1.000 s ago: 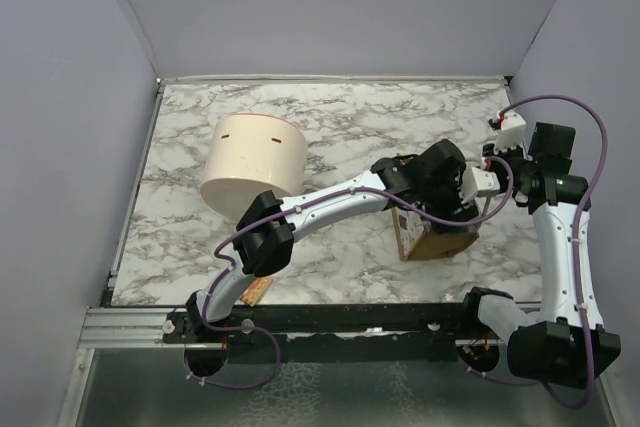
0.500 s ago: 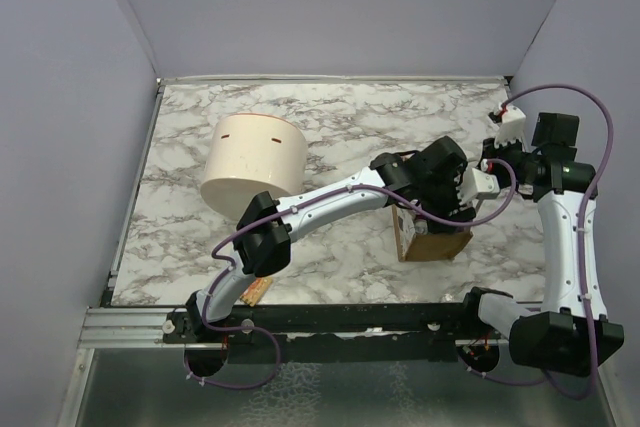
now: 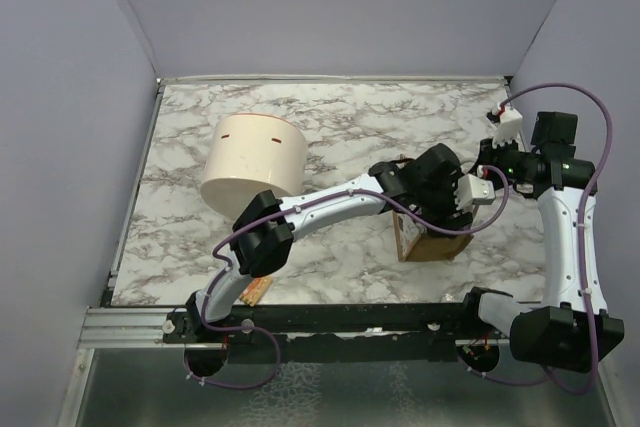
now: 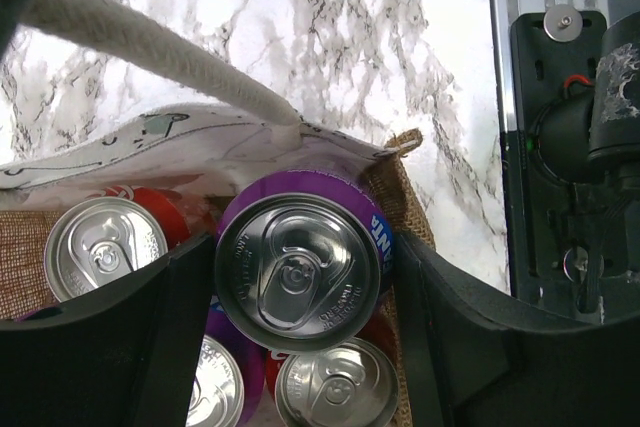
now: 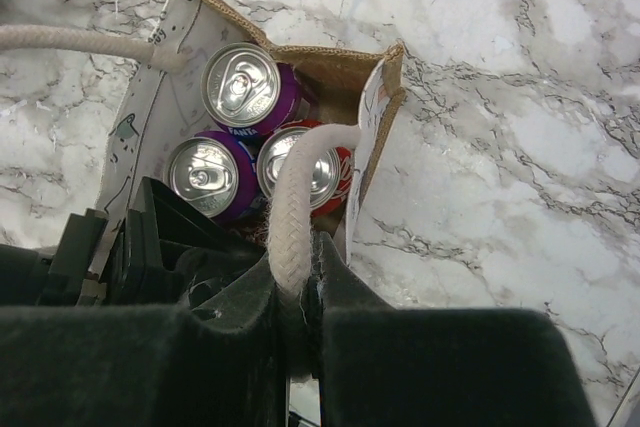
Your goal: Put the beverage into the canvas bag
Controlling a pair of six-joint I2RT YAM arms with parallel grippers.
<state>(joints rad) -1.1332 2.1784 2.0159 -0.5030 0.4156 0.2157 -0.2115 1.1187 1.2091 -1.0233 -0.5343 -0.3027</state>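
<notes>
Tan-brown stiff canvas bag (image 5: 384,97): whitish rope handle (image 5: 293,197) pinched tight by right gripper (image 5: 293,307), arm drawn slightly back since earlier. Left gripper (image 4: 300,292) clasps purple aluminium can (image 4: 298,269).

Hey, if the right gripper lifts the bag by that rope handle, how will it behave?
Probably heavy for its size: cans already stand inside the bag, and the left gripper holds a purple can above them. Likely to tilt, since the right gripper pinches only one handle. It looks stiff, so it may keep its shape.
</notes>
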